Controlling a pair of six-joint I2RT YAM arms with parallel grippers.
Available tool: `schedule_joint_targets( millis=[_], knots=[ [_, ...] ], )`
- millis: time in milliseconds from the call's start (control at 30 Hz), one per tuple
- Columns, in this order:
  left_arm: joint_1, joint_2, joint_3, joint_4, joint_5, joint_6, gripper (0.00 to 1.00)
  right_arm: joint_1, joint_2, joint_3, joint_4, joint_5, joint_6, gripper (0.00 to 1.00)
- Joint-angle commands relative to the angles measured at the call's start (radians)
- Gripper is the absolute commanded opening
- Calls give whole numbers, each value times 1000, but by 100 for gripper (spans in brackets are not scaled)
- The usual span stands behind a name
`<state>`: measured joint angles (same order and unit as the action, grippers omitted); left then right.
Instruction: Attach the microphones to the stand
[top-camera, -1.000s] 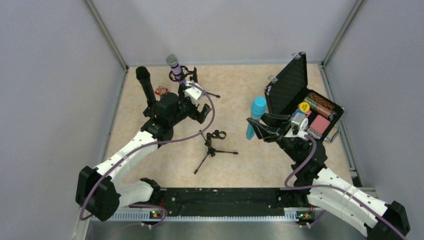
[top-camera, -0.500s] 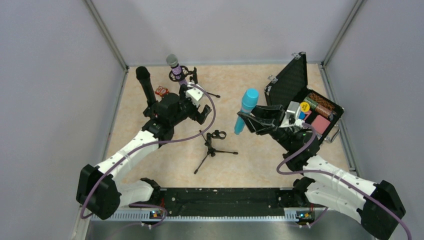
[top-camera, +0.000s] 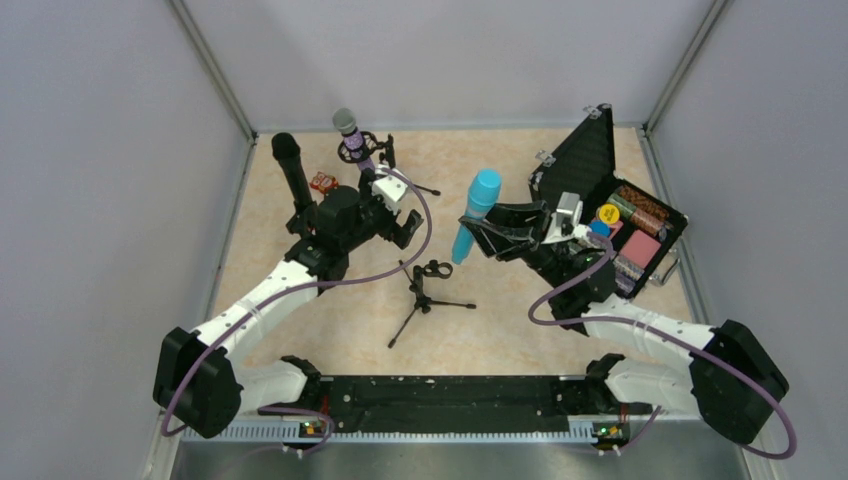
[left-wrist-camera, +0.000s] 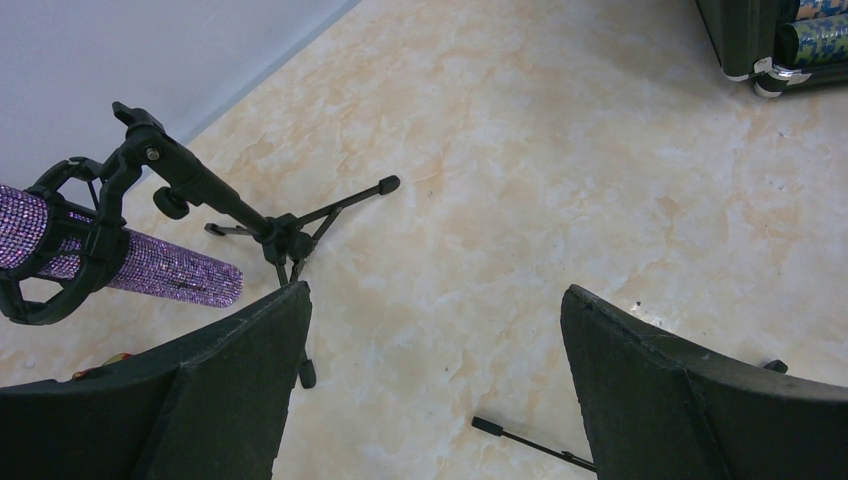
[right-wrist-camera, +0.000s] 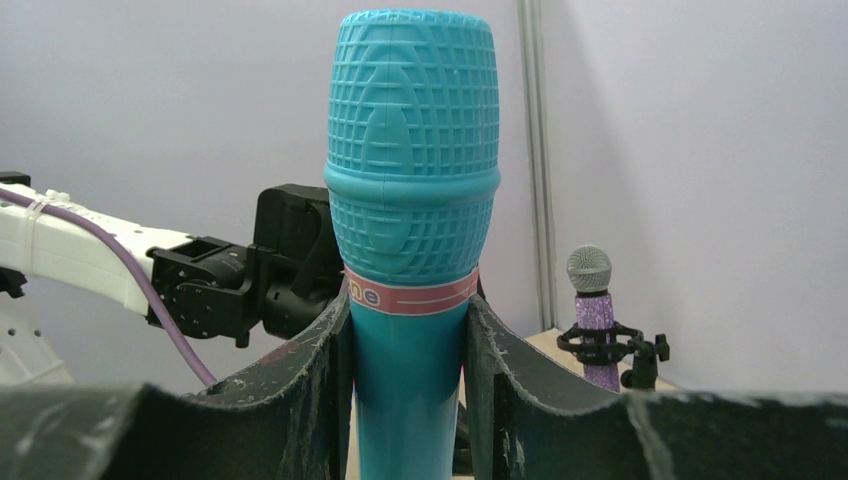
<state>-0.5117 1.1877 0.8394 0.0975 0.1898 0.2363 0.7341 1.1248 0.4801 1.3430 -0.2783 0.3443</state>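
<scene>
Gripping the turquoise microphone (top-camera: 478, 205) in the right claw (right-wrist-camera: 405, 335): jaws narrow, pinched on the handle just under the head, head up and leaning slightly to the far side. Hovering above the desk (top-camera: 520, 330), right of centre, just to the far right of the empty tripod stand (top-camera: 424, 292) and its clip. With the left claw (left-wrist-camera: 432, 310) spread wide and holding nothing, well above the desk, just left of the middle, near the purple microphone (top-camera: 347, 130), already seated in its own stand (top-camera: 366, 150). Black microphone (top-camera: 292, 175) upright just left of that arm.

To do this step well:
- Bring the tail end over the clip first, then line up the handle with the opening.
- Lower straight and slowly. Likely a light tripod, easy to tip or slide under a sideways push.
- Steady the post or a leg with the free left claw if needed.
- Let go only once seated firmly.
</scene>
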Motion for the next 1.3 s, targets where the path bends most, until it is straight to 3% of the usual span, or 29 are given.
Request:
schedule_joint_targets(
  millis=[0,1267],
  knots=[
    [-4,10,-11,55,14,10,99,30,47,39,180,-24,11,0],
    [-5,15,-15,56,8,21,99,53,245,-65,338,-26,-23,0]
  ],
)
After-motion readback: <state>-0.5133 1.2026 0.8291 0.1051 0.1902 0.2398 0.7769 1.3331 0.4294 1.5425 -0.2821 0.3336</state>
